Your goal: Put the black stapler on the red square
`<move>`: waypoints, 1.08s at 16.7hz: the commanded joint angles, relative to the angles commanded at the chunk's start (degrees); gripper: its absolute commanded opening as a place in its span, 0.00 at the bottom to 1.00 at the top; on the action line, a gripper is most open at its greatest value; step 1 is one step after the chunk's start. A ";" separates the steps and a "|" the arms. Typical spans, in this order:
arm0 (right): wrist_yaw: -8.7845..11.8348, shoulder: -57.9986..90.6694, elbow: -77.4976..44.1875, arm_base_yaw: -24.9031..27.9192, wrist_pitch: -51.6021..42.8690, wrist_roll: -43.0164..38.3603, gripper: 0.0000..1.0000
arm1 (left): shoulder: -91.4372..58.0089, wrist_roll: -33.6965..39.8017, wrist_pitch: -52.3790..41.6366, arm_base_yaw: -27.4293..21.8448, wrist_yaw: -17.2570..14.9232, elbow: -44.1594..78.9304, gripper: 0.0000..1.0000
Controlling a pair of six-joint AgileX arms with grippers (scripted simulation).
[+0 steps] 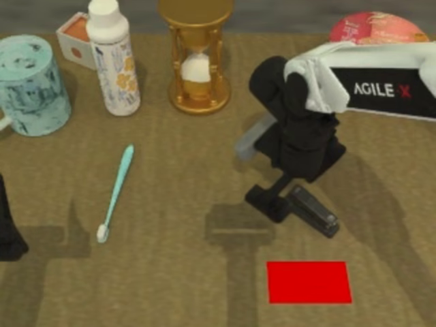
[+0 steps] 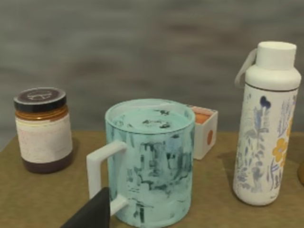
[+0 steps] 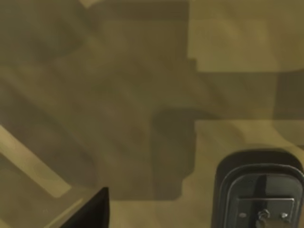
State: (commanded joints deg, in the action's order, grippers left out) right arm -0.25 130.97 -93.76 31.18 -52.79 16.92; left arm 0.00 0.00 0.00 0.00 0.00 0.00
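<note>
The black stapler [image 1: 314, 210] lies slanted on the brown table, a little above and beyond the red square [image 1: 308, 282], which is bare. My right gripper [image 1: 289, 198] hangs low right at the stapler, open. One dark finger [image 1: 268, 201] stands to the stapler's left, and the other shows to the right, past the stapler's far end. In the right wrist view the stapler's rounded end [image 3: 260, 191] fills one corner, one fingertip [image 3: 93, 212] shows opposite it, and bare table lies between. My left gripper [image 1: 7, 235] is parked at the table's left edge.
Along the back stand a teal mug [image 1: 30, 85], a white flowered bottle [image 1: 114, 60], a small white box [image 1: 75, 39] and a golden hourglass [image 1: 197, 56]. A teal toothbrush [image 1: 116, 192] lies left of centre. A pink disc [image 1: 378, 28] sits back right. A jar [image 2: 42, 129] shows beside the mug.
</note>
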 joint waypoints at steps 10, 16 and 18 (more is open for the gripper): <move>0.00 0.00 0.00 0.00 0.00 0.00 0.25 | 0.00 0.00 0.00 0.00 0.00 0.00 1.00; 0.00 0.00 0.00 0.00 0.00 0.00 0.00 | 0.00 0.00 0.00 0.00 0.00 0.00 1.00; 0.00 0.00 0.00 0.00 0.00 0.00 0.00 | 0.00 0.00 0.00 0.00 0.00 0.00 1.00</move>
State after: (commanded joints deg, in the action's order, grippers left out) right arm -0.25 130.97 -93.76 31.18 -52.79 16.92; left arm 0.00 0.00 0.00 0.00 0.00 0.00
